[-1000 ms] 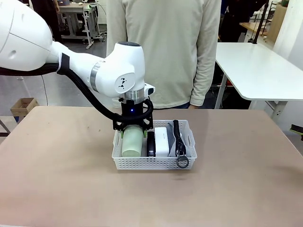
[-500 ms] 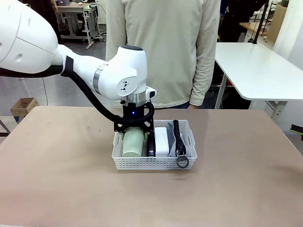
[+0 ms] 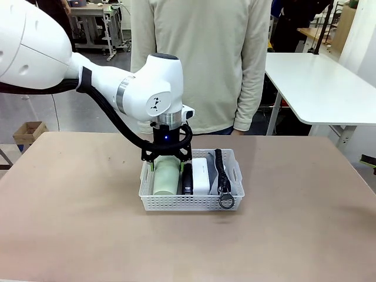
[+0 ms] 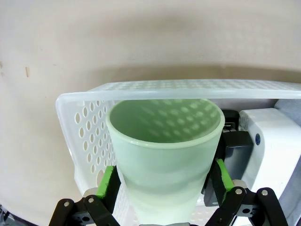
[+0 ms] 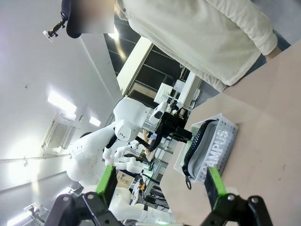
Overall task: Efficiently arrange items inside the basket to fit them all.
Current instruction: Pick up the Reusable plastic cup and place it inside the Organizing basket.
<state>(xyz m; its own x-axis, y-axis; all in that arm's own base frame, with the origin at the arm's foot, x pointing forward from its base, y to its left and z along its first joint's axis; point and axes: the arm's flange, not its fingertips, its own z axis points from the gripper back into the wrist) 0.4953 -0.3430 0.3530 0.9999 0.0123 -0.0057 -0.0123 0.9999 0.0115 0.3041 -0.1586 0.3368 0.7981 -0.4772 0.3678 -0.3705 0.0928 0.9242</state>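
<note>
The white basket [image 3: 188, 202] sits mid-table. Inside it, from left to right, lie the pale green cup [image 3: 165, 177], the black stapler [image 3: 187, 179], the white box [image 3: 201, 175] and the grey pouch [image 3: 231, 179] with its black strap. My left gripper [image 3: 166, 165] reaches down into the basket's left end. In the left wrist view its green pads [image 4: 109, 183] stand open on both sides of the cup [image 4: 164, 141], which lies with its mouth toward the basket wall [image 4: 188, 87]. The stapler [image 4: 233, 141] and box [image 4: 270, 141] lie beside it. My right gripper [image 5: 161, 188] stands open and empty, far from the basket [image 5: 225, 123].
A person in a cream sweater [image 3: 200, 59] stands at the far edge, right behind the basket. A white table [image 3: 317, 82] stands at the back right. A cardboard box [image 3: 29, 132] sits on the floor at the left. Bare brown tabletop [image 3: 76, 217] surrounds the basket.
My left arm's wrist has shifted a little to the right over the basket, and the cup has edged right with it. The other items have not moved.
</note>
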